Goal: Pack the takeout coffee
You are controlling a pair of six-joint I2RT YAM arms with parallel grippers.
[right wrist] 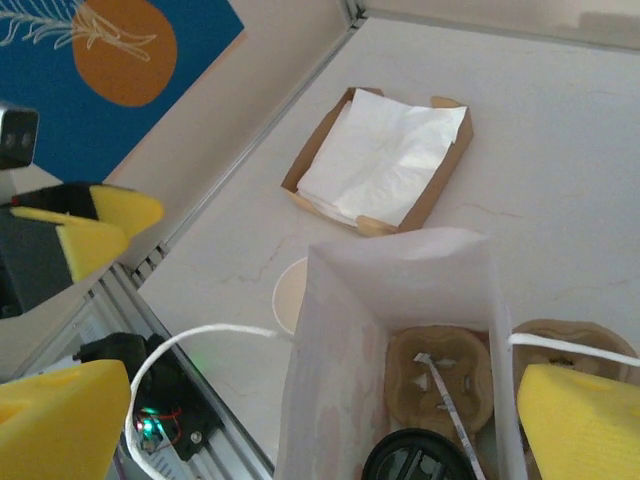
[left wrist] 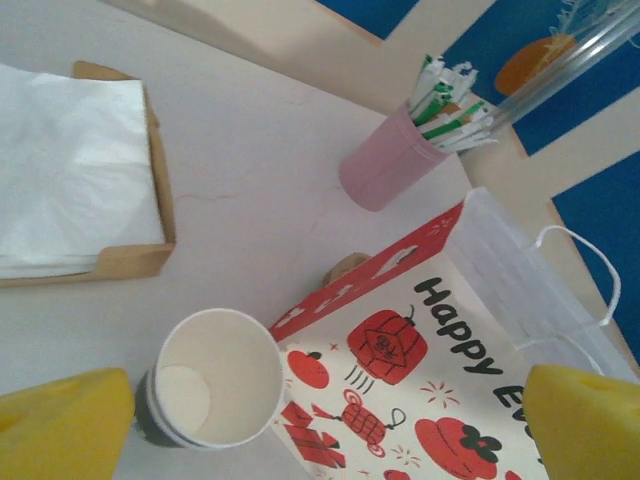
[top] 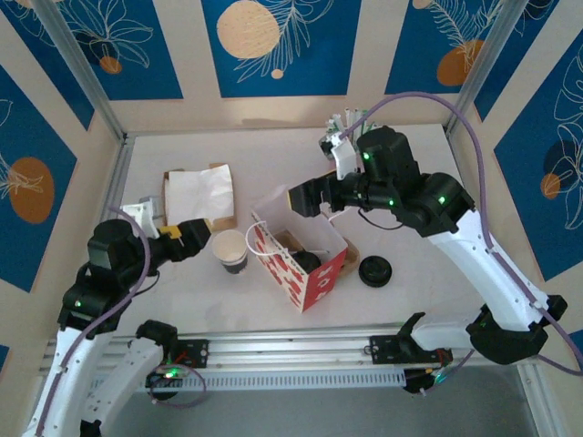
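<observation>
Left wrist view: the left claw (left wrist: 322,405) stands wide, its yellow fingers (left wrist: 62,425) at the two lower corners with nothing gripped. Between them, nearer the finger on the picture's left, a stack of spare paper cups stands upright on the table (left wrist: 260,130), lidless and apparently empty. Whether that finger touches its dark base I cannot tell. Just beside the stack, under the other half of the claw's span, stands the red-and-white printed paper bag (left wrist: 430,370). Farther ahead of the claw is a pink cup of wrapped straws (left wrist: 383,168). Off to one side is a cardboard tray (left wrist: 135,262) of white napkins (left wrist: 70,160).

In the right wrist view the right claw (right wrist: 320,410) is likewise spread wide and holds nothing, hanging over the bag's open mouth. Straight below it, inside the bag, lies a moulded pulp cup carrier (right wrist: 410,395). At the carrier's near end is the black-lidded takeout coffee.

From the top external view, a black lid (top: 374,271) lies on the table, past the bag from the spare cups.

As I judge it, the preparation is done: the bag is open and the carrier is in. The coffee itself is packed too, since the cup is inside the bag and lidded. Next the left claw goes to the napkins.
</observation>
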